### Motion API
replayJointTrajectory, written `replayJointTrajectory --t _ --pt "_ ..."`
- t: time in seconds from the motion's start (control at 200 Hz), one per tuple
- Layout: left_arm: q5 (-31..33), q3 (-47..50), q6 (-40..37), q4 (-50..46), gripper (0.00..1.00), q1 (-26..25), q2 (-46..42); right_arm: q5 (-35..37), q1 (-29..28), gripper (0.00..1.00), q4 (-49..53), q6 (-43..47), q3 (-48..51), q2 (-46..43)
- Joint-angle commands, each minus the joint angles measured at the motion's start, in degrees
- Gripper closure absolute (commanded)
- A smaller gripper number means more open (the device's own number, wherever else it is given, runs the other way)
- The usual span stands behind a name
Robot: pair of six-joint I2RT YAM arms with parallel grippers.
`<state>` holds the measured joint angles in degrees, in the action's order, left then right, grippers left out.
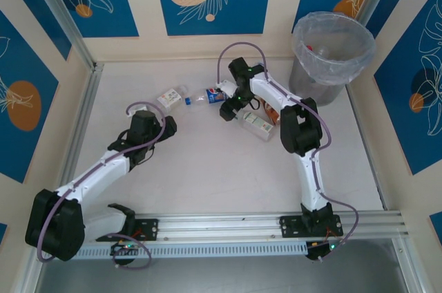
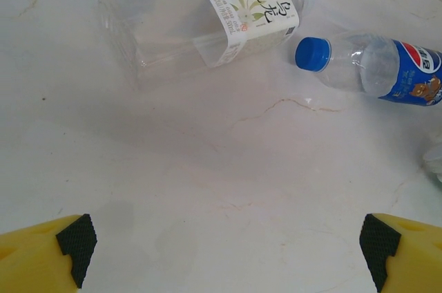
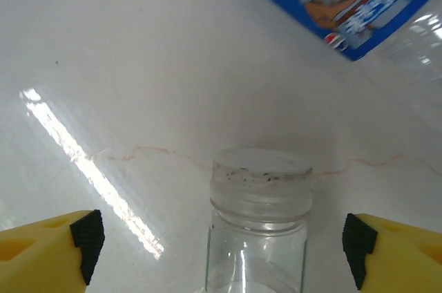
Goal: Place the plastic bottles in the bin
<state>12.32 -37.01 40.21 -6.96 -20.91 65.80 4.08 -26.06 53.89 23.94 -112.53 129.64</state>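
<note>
right gripper (image 3: 217, 248) up close, fingers (image 3: 41, 255) spread wide either side of a clear bottle (image 3: 259, 203), pads off its neck, nothing gripped. blue-label bottle (image 3: 345, 3) lies just beyond the cap. left gripper (image 2: 228, 248) gapes fully over bare table (image 2: 207, 168), with a white-label bottle (image 2: 207, 20) and the blue-label bottle ahead, both on their sides. bin (image 1: 314, 84) stands at the far right corner, well apart from them.

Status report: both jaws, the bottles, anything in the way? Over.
Left jaws open, facing clear square plastic bottle with white label. Right jaws open astride clear plastic bottle with pale cap, not gripping. Blue-labelled bottle lies close ahead.
</note>
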Motion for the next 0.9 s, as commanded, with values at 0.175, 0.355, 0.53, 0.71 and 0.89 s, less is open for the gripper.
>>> replayJointTrajectory --t 0.175,0.355,0.53,0.71,0.89 --pt "1.5 0.8 0.9 -1.3 0.01 1.2 -1.2 6.1 -1.6 0.16 7.1 4.5 -5.4 5.3" --pt "1.6 0.9 1.0 -1.2 0.01 1.2 -1.0 9.3 -1.9 0.21 8.2 5.9 -8.3 8.0" --pt "1.4 0.9 1.0 -1.2 0.01 1.4 -0.8 12.9 -2.1 0.21 9.4 8.3 -10.0 10.3" --pt "1.5 1.1 1.1 -1.2 0.01 1.5 -0.8 13.1 -2.2 0.23 11.4 8.4 -10.8 11.1" --pt "1.3 1.1 1.2 -0.9 0.01 1.6 -0.5 11.9 -2.5 0.40 11.4 8.4 -10.8 11.2"
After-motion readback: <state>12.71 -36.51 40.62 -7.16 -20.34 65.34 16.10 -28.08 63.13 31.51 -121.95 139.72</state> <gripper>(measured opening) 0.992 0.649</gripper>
